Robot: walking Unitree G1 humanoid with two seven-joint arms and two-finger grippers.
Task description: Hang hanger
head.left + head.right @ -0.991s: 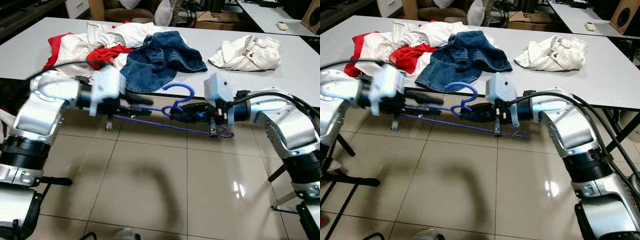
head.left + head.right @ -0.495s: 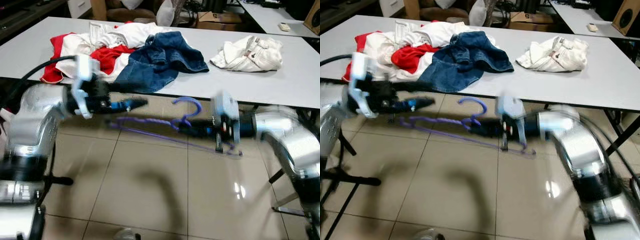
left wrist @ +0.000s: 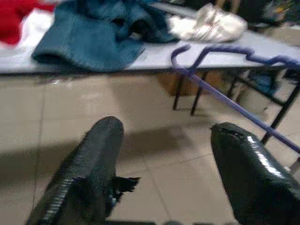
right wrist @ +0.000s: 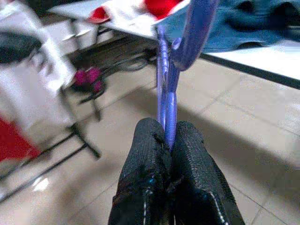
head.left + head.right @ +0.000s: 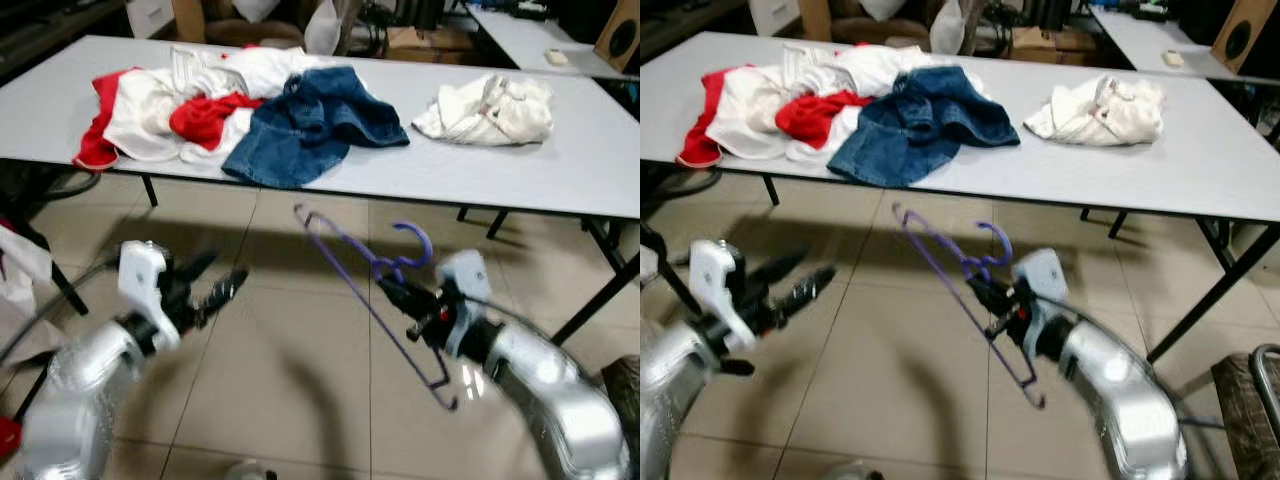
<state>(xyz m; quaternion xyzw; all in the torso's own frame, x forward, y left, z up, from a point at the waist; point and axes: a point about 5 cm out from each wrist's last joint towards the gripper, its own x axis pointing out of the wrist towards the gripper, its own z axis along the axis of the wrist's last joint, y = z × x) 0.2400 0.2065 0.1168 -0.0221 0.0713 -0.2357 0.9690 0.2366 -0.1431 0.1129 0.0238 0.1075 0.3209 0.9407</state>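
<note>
Right gripper (image 5: 392, 290) pinches hanger (image 5: 372, 301) near its hook, long axis slanting toward table (image 5: 560, 175); left gripper (image 5: 222, 285) spread, apart.

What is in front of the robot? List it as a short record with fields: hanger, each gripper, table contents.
hanger: purple hanger, tilted, off the floor, in front of the table
right gripper: fingers shut on the hanger near its hook
left gripper: fingers open, holding nothing, apart from the hanger
table: grey table with denim garment, red and white clothes, white garment
</note>
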